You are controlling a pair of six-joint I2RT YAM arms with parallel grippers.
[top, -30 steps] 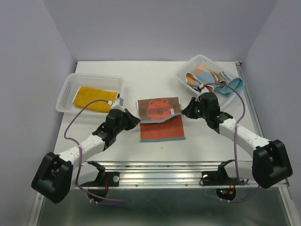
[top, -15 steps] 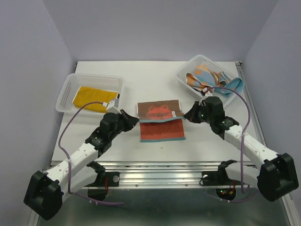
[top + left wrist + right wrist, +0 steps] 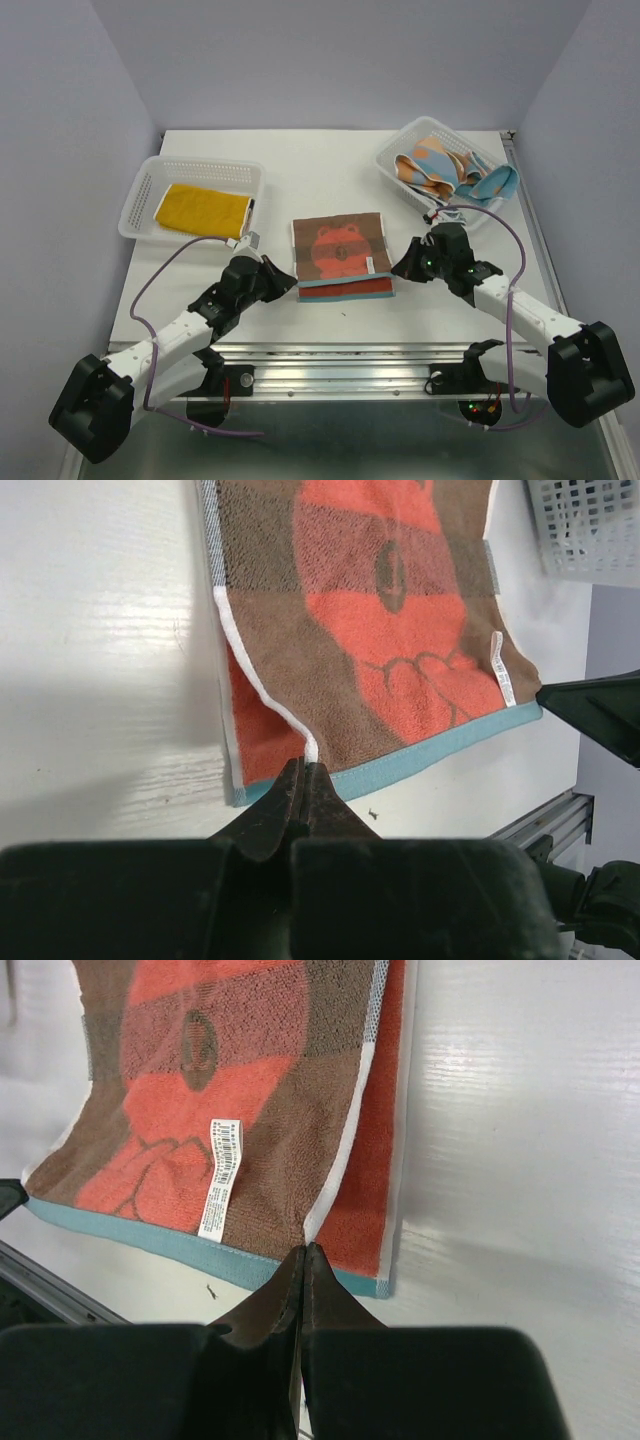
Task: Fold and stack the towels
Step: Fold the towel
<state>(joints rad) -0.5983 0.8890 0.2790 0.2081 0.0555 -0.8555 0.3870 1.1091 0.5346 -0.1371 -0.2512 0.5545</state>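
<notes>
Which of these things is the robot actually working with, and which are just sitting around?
Part of the job:
orange-brown towel, pinched by left gripper and right gripper

Just sitting there:
mustard towel
patterned towels
left basket
right basket
table

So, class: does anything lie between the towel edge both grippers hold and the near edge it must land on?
Nothing visible: beyond the left gripper and right gripper lies only the towel's own lower layer.
</notes>
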